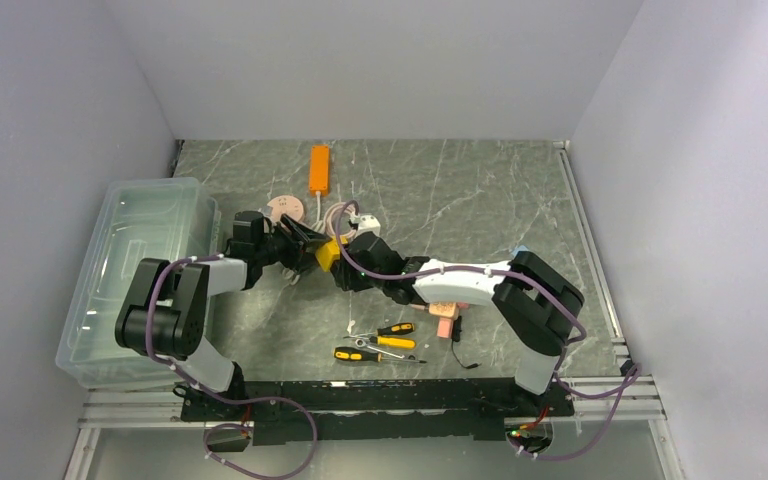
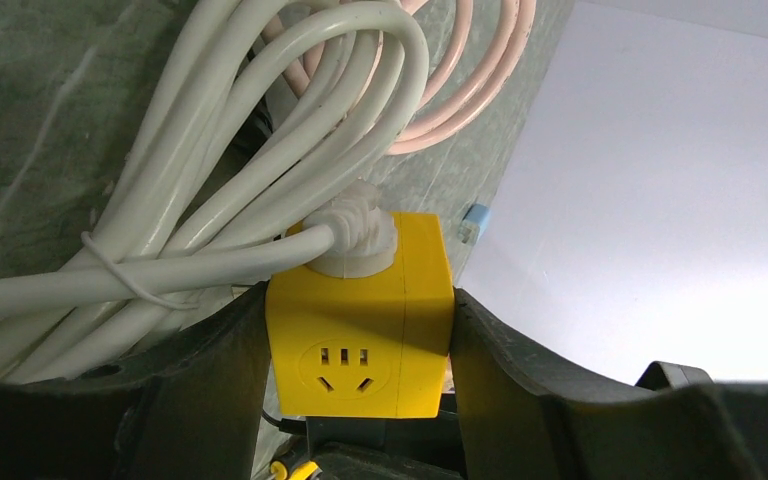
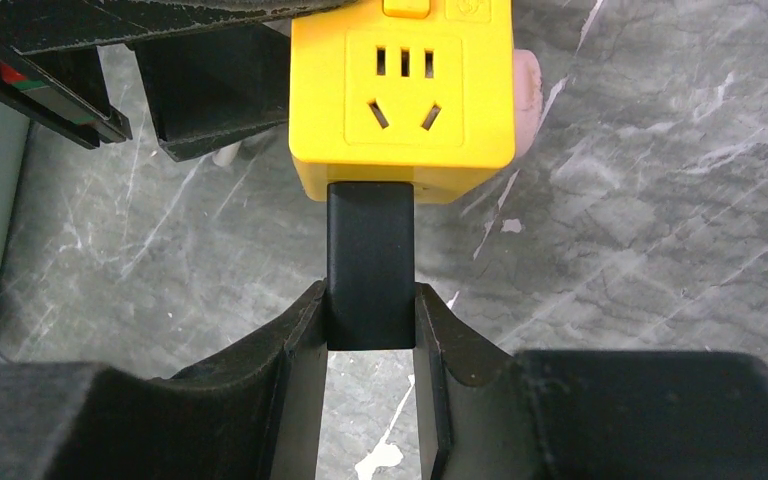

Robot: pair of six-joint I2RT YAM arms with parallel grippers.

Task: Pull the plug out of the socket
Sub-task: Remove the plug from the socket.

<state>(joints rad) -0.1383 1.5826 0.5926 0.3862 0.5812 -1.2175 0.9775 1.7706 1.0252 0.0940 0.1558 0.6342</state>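
The pull itself is the step in hand. The left end effector (image 2: pixel 358 345) pinches the yellow socket (image 3: pixel 402 90) above the counter (image 3: pixel 660 250). The right end effector (image 3: pixel 370 325) pinches the black plug (image 3: pixel 370 250), seated in the socket's six o'clock face. Next, likely: draw straight toward six, socket held firm.

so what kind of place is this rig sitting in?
Probably a robot lab test cell: plain white walls box in a grey marbled table, the arms' black base plate is fixed along its near edge, and props like a clear plastic bin and screwdrivers lie staged.
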